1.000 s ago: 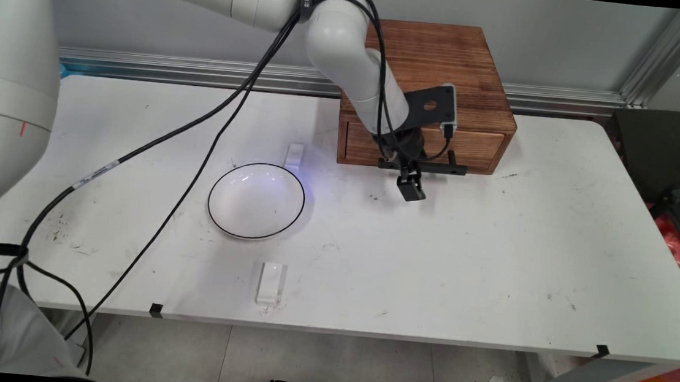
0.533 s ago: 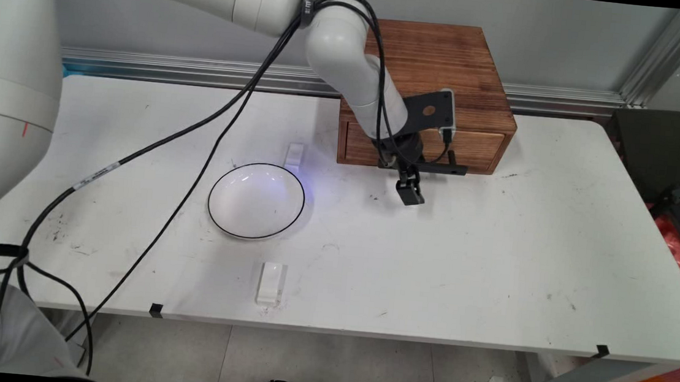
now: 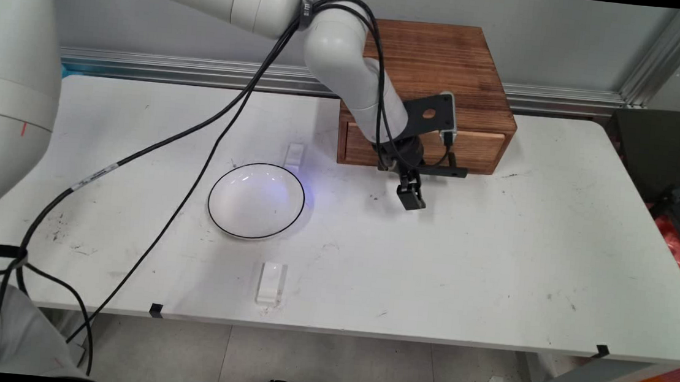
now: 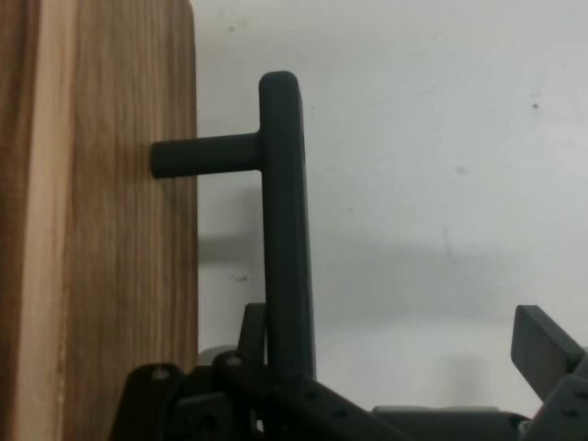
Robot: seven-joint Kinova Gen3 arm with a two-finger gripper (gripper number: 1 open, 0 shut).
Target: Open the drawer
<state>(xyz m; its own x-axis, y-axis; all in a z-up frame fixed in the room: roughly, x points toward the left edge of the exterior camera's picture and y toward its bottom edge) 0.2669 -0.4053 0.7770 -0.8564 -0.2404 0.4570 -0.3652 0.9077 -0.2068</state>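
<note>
Black two-finger gripper (image 3: 412, 192) hangs open at the black bar handle (image 4: 283, 230) of the brown wooden drawer box (image 3: 431, 94), back-centre on the white table (image 3: 494, 260); handle's long axis runs parallel to the drawer front.

grained wooden box (image 3: 443, 71), matt black handle (image 4: 280, 230)

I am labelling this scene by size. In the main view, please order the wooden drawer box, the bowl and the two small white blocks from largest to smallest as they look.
1. Wooden drawer box
2. Bowl
3. Near white block
4. Far white block

The far block looks smaller, but it lies farther from the camera, so the two blocks may be alike.
</note>
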